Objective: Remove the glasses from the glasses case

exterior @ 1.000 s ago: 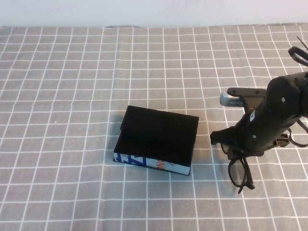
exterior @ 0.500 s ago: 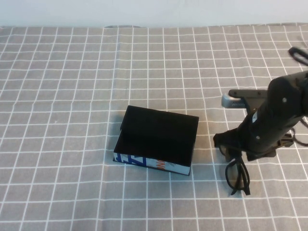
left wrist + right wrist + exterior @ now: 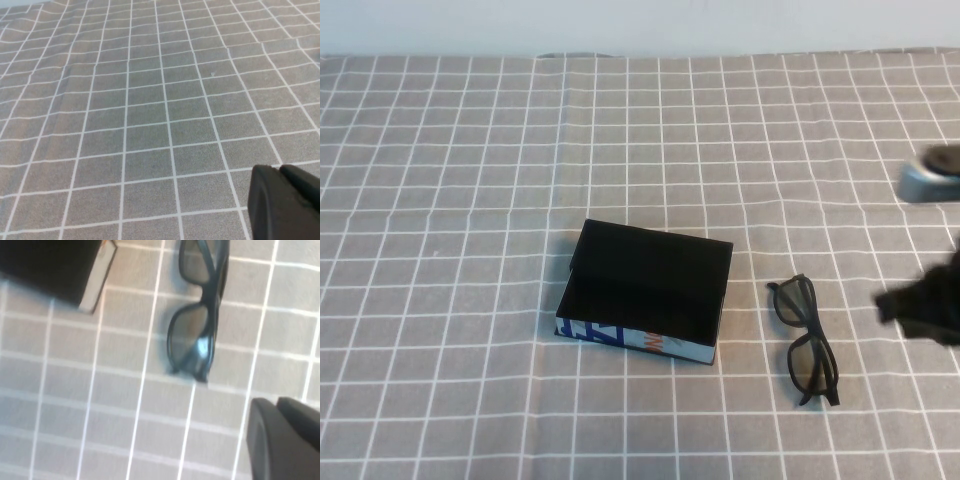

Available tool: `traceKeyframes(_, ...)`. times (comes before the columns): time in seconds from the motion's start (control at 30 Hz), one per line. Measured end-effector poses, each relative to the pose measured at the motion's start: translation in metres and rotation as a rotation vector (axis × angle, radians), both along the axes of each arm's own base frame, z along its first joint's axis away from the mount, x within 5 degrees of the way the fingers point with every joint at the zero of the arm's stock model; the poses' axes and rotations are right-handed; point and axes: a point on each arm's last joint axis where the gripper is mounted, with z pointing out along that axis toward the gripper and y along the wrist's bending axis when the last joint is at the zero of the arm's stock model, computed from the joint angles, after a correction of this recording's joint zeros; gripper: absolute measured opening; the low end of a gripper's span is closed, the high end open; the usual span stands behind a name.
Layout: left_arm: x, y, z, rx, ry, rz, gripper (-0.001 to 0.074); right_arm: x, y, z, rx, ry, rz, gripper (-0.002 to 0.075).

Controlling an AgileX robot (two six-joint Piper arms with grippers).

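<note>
The black glasses (image 3: 804, 340) lie free on the checked cloth, arms folded, just right of the glasses case (image 3: 645, 290). The case is black with a blue, white and orange front side; its top looks all black and I cannot make out anything inside. My right gripper (image 3: 920, 305) is a dark blur at the right edge, well clear of the glasses. In the right wrist view its fingers (image 3: 277, 402) are together and hold nothing, with the glasses (image 3: 197, 315) and a corner of the case (image 3: 55, 265) beyond them. My left gripper (image 3: 280, 169) is shut and empty over bare cloth.
A grey cloth with a white grid (image 3: 470, 200) covers the whole table. A silver-grey part of the right arm (image 3: 928, 180) shows at the right edge. The left arm is outside the high view.
My right gripper has let go of the glasses and pulled away to the right. The glasses now lie flat on the cloth beside the case.
</note>
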Motion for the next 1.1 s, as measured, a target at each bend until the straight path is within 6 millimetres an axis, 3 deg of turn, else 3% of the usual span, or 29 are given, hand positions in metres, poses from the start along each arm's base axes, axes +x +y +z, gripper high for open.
traceKeyframes(0.27, 0.0, 0.0, 0.0, 0.0, 0.0, 0.0, -0.0004, -0.075, -0.028, 0.023, 0.093, -0.047, 0.016, -0.0015)
traceKeyframes(0.37, 0.0, 0.0, 0.0, 0.0, 0.0, 0.0, -0.0004, -0.091, -0.035, 0.03, 0.097, -0.079, 0.021, -0.0016)
traceKeyframes(0.5, 0.0, 0.0, 0.0, 0.0, 0.0, 0.0, -0.0004, -0.096, -0.043, 0.031, 0.098, -0.2, 0.018, -0.0016)
traceKeyframes(0.6, 0.0, 0.0, 0.0, 0.0, 0.0, 0.0, -0.0004, -0.093, -0.052, 0.016, 0.091, -0.334, -0.03, -0.0016)
traceKeyframes(0.73, 0.0, 0.0, 0.0, 0.0, 0.0, 0.0, -0.0004, -0.092, -0.074, -0.019, 0.108, -0.588, -0.183, -0.0016)
traceKeyframes(0.97, 0.0, 0.0, 0.0, 0.0, 0.0, 0.0, -0.0004, -0.122, -0.096, -0.093, 0.133, -0.977, -0.331, -0.0016)
traceKeyframes(1.1, 0.0, 0.0, 0.0, 0.0, 0.0, 0.0, -0.0004, -0.135, -0.097, -0.107, 0.149, -1.053, -0.343, -0.0016)
